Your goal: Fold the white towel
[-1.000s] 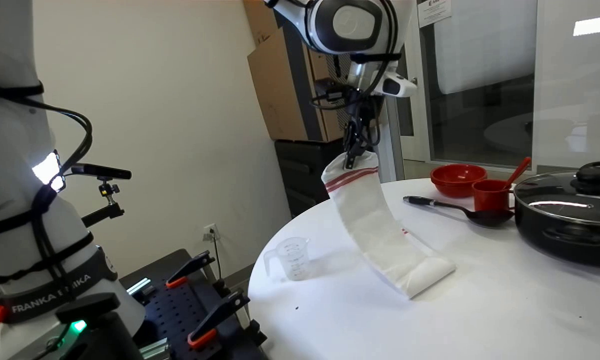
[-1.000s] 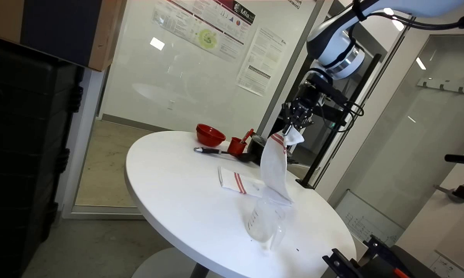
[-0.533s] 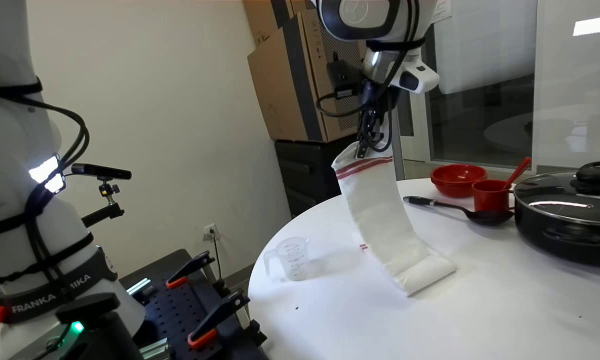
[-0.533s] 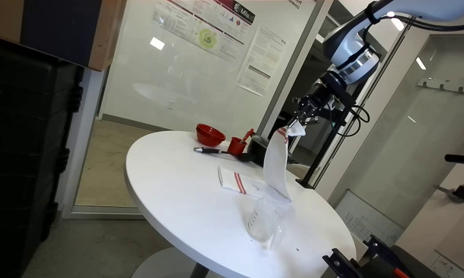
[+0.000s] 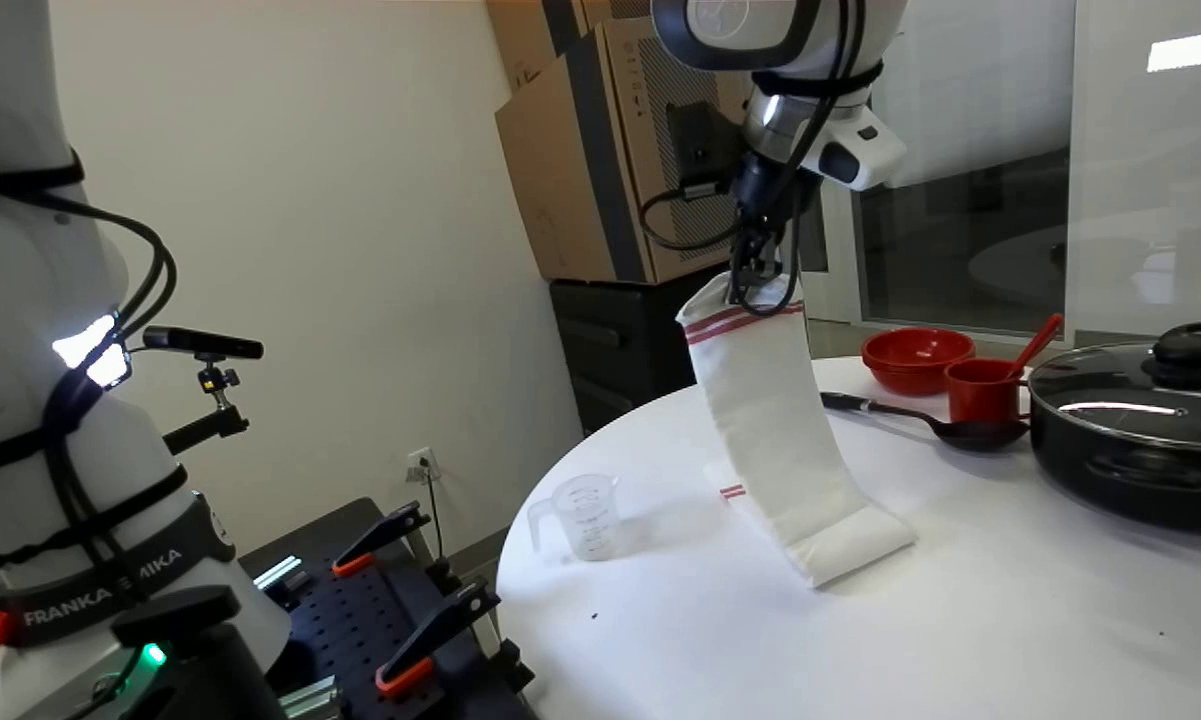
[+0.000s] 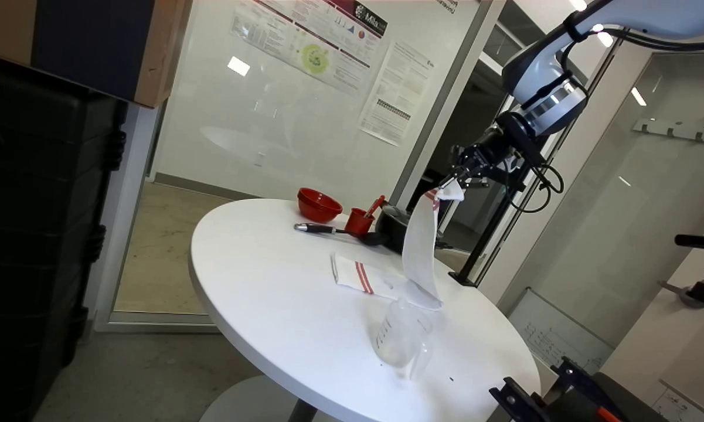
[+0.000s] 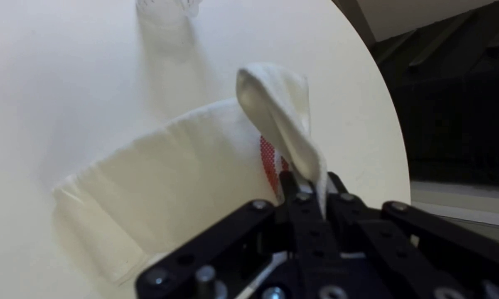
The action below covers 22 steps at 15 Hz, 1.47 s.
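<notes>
We have the tool clenched on a striped end of the white towel, holding that end up above the surface (a loose corner juts past the grip in the wrist view). From there, we see it slope down to the surface, where the rest lies flat, red stripes showing. In an exterior view, a measuring cup stands to its left; to its right sit red bowls, a red mug, a black spoon and a lidded pot.
</notes>
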Each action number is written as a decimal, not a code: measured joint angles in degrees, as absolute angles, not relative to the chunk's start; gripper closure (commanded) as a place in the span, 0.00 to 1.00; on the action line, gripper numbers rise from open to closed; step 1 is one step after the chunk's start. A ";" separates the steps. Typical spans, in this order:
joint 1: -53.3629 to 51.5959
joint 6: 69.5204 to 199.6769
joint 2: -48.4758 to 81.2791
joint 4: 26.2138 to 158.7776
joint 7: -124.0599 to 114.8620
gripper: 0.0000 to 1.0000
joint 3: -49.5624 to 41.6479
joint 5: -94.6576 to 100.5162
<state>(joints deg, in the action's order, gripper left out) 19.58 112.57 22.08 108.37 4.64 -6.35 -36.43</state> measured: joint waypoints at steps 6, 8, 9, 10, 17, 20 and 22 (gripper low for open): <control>19.70 111.30 22.05 107.72 5.79 0.99 -7.27 -38.25; 18.08 111.68 22.30 107.72 5.31 0.99 -7.09 -37.31; 16.84 112.37 22.56 107.73 4.55 0.99 -6.90 -36.74; 15.44 113.28 22.87 107.68 3.52 0.99 -6.63 -36.23; 9.30 117.85 25.07 104.22 -5.42 0.99 -5.26 -33.92; 9.47 117.86 27.16 102.35 -8.10 0.99 -5.41 -32.98; 9.95 117.72 28.90 101.12 -8.81 0.99 -5.52 -32.69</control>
